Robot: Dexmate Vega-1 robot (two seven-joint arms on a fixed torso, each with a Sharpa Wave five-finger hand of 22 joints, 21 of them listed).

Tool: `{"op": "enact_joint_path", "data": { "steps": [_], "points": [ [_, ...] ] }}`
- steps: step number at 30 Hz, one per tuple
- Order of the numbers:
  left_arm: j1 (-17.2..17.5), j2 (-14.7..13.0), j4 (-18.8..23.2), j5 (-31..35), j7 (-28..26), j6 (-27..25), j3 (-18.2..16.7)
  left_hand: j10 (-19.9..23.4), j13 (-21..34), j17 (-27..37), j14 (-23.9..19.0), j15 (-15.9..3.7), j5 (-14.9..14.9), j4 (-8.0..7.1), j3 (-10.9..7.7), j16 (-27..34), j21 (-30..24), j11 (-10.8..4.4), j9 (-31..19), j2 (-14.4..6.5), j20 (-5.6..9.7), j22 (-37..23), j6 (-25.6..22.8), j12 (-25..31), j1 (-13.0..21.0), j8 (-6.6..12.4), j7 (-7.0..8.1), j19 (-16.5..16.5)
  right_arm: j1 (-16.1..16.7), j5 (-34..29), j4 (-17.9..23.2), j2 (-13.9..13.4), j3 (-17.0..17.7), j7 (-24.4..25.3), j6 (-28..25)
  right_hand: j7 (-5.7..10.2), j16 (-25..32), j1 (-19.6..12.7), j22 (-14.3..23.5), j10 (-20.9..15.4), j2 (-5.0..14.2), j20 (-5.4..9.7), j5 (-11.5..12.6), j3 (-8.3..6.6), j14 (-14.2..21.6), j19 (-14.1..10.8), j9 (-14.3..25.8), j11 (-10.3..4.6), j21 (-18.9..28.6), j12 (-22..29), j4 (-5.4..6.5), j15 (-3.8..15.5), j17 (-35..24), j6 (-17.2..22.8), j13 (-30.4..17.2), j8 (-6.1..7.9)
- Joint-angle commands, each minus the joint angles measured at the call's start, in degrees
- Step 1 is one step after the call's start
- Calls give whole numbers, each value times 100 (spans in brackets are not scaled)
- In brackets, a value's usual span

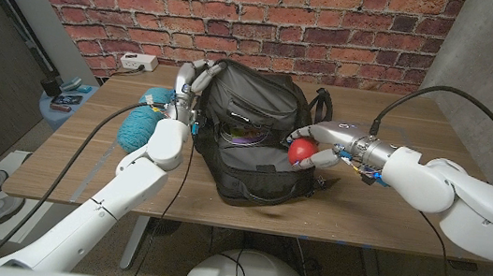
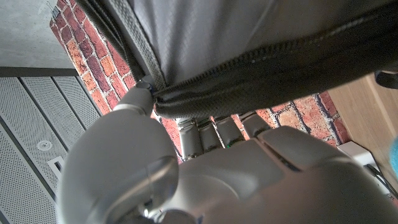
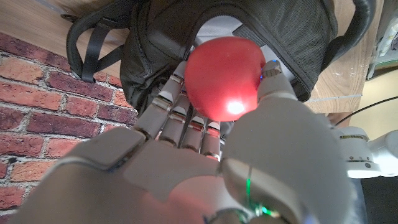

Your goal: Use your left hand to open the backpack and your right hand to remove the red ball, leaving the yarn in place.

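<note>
Right hand (image 3: 205, 155): seen closest in the right wrist view, where the red ball (image 3: 222, 78) is gripped between the thumb and the fingers (image 3: 163, 109); in the head view the hand (image 1: 313, 149) is held at the right side of the backpack, just outside its opening.

Red ball: held clear of the bag's interior in the head view (image 1: 299, 151), against the dark front panel; a bright highlight is seen on its surface in the right wrist view.

Left hand (image 1: 192, 86): placed at the upper left edge of the backpack, with its fingers closed over the rim of the bag; in the left wrist view the hand (image 2: 205, 174) is seen from behind, its fingers (image 2: 186, 134) pressed against the zippered edge (image 2: 261, 81), which is held pulled up.

Backpack (image 1: 252, 167): black, set on the wooden table (image 1: 409, 196) between the two arms, its main compartment unzipped and gaping; straps are seen at its far right side.

Yarn (image 1: 140, 125): a teal mass seen on the table just left of the backpack, partly hidden behind the left forearm.

Background: a brick wall (image 1: 336, 26) is seen behind the table.
</note>
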State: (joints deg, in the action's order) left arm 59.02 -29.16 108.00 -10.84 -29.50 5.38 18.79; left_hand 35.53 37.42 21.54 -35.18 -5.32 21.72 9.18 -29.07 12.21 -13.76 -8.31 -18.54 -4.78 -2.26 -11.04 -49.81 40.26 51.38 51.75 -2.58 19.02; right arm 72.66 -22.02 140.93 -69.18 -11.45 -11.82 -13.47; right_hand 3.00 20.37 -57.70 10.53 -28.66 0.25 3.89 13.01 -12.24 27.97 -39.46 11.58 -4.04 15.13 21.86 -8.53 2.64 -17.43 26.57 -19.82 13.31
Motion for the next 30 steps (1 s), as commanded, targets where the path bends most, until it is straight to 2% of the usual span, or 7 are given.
{"op": "enact_joint_path", "data": {
  "steps": [1,10,20,21,22,30],
  "points": [
    [20,-38,35,-35,73,23,2,27,16,0,2,-3,-10,12,8,-8,-31,-11,-16,-238,-10,-19,46,-18,203,39,-3,-12,280,79,109,-162,318,149,-170,-6,51,-30,30,-96,34,309,-15,21,46,-72,29,-42,48,49,-2,860,-26,55,-15,-6],
    [92,-113,139,-93,163,-13,-9,20,20,-1,16,14,-14,11,7,-13,-30,-19,-5,-239,-12,-19,46,-19,201,42,7,-19,411,25,14,-271,512,176,-173,-1,58,-44,30,-103,49,318,-20,32,51,-80,30,-54,50,61,1,876,-34,71,-26,-14],
    [157,-166,262,-165,242,-78,0,10,26,4,43,26,-22,12,13,-17,-28,-4,5,-237,-8,-19,53,-19,200,43,-3,-27,549,220,-218,-199,766,179,-26,0,62,-47,31,-100,54,321,-24,46,48,-82,32,-59,50,66,6,868,-40,75,-35,-23],
    [159,-166,275,-154,231,-94,4,13,30,12,47,29,-26,16,19,-10,-29,-56,-3,-240,-10,-19,61,-17,207,47,-2,-27,554,228,-233,-202,779,166,-16,0,62,-49,31,-95,56,321,-25,47,47,-83,32,-61,50,65,7,870,-42,76,-37,-24],
    [159,-172,285,-145,230,-102,7,16,32,7,41,32,-25,16,17,-12,-29,-17,-7,-236,-8,-19,63,-14,205,51,-2,-26,565,219,-238,-208,792,153,-29,0,62,-51,31,-95,55,320,-25,48,48,-86,32,-60,51,66,5,870,-41,77,-37,-25],
    [183,-237,388,-145,266,-170,-11,-4,28,11,49,28,-33,12,19,-10,-32,-21,-2,-242,-13,-20,68,-25,202,56,2,-25,972,163,-343,-173,1294,118,-1,2,66,-59,31,-101,56,327,-30,62,48,-86,33,-70,50,75,6,876,-47,80,-47,-34]
  ]
}}
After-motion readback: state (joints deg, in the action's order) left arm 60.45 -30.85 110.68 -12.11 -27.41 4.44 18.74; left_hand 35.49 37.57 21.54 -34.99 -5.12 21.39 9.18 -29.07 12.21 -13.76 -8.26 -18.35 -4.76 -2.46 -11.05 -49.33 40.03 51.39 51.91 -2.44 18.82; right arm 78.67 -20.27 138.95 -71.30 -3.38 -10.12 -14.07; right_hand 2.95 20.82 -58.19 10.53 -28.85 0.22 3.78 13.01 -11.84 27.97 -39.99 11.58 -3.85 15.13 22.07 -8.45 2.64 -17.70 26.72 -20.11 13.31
